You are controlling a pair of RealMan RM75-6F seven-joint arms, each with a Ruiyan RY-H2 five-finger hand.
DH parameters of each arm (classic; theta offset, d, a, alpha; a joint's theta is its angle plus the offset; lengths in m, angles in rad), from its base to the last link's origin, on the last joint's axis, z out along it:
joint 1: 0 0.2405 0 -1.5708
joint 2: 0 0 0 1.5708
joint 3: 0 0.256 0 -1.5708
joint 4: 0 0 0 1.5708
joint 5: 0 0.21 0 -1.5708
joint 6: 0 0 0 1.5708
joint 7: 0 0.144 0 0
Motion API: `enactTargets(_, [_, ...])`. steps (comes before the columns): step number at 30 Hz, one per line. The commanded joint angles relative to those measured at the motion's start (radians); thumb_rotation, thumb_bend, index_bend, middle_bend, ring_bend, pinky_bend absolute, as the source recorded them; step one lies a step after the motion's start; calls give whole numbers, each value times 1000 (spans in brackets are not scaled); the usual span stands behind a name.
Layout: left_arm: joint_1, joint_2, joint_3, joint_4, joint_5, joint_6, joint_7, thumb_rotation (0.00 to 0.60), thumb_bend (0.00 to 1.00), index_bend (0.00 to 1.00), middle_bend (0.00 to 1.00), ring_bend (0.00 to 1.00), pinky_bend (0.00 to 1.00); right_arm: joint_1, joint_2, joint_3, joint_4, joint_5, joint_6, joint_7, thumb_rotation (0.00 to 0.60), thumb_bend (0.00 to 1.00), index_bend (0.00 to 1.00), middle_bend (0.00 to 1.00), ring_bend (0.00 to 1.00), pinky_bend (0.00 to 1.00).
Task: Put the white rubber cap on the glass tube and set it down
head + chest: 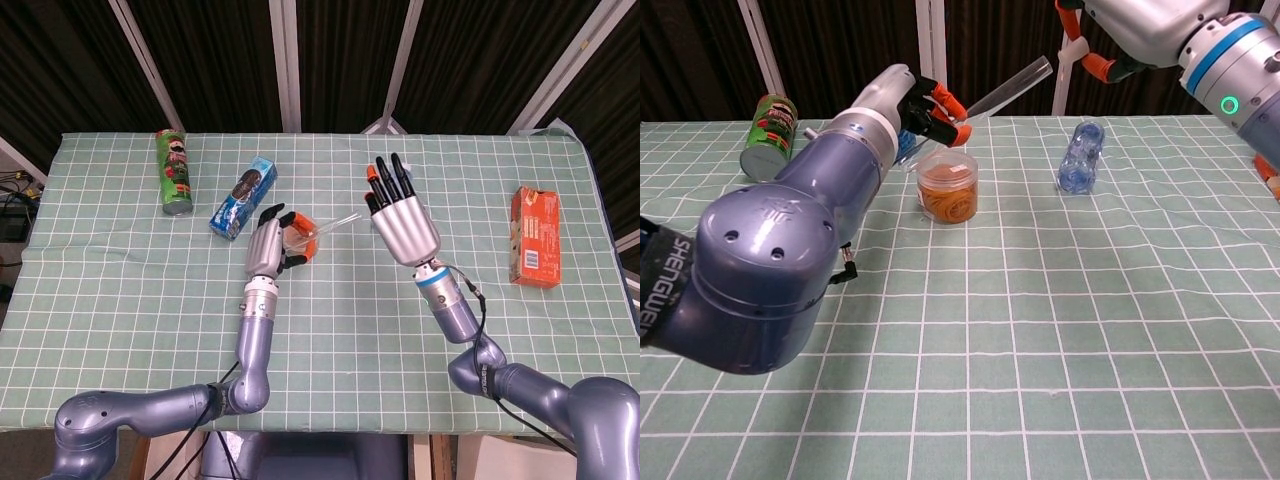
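Your left hand [925, 100] pinches the glass tube [1008, 87] partway along its length, raised above the orange-filled jar [947, 187] near the middle of the surface [1040, 330], its open end angled toward your right hand [400, 215]. The right hand holds the white rubber cap [1073, 46] at its fingertips. If tube mouth and cap meet off-axis, the cap may slip free or lever the tube from its thin pinch.
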Motion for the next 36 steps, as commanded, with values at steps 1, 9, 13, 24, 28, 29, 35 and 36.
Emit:
enactTargets(1, [-2,-2,-3,2,-2,0,1,600,790,543,500,108,0,1,-2,-1,-1,0,0,-1,600,489,652,228,103,88])
enactTargets(9, [-5,-8,-6,4,-4,-4,2,600,790,543,500,109,0,3,-6,-1,-1,1,-1,-4,600,491,652,228,103,88])
enactTargets(13, [-5,-10,-5,3,-4,-3,2,600,791,543,500,108,0,4,-7,-1,1,2,-1,-5,600,493,652,229,103,88])
enactTargets(24, [-7,-18,-17,-1,-9,4,2,600,791,543,500,108,0,2,-8,-6,-4,1,0,-7,600,494,652,229,103,88])
enactTargets(28, [-8,-19,-16,-3,-6,5,3,600,791,543,500,108,0,1,-9,-7,-5,1,0,-8,600,494,652,228,103,88])
enactTargets(29, [-8,-19,-16,-3,-6,5,3,600,791,543,500,108,0,1,-10,-7,-5,2,0,-8,600,495,652,229,103,88])
enactTargets(35, [-8,-21,-19,-2,-8,4,1,600,791,542,501,108,0,1,-10,-8,-6,2,0,-9,600,494,652,229,103,88])
enactTargets(36, [-9,-22,-20,-3,-8,3,1,600,791,542,501,108,0,1,-10,-8,-6,2,0,-9,600,495,652,229,103,88])
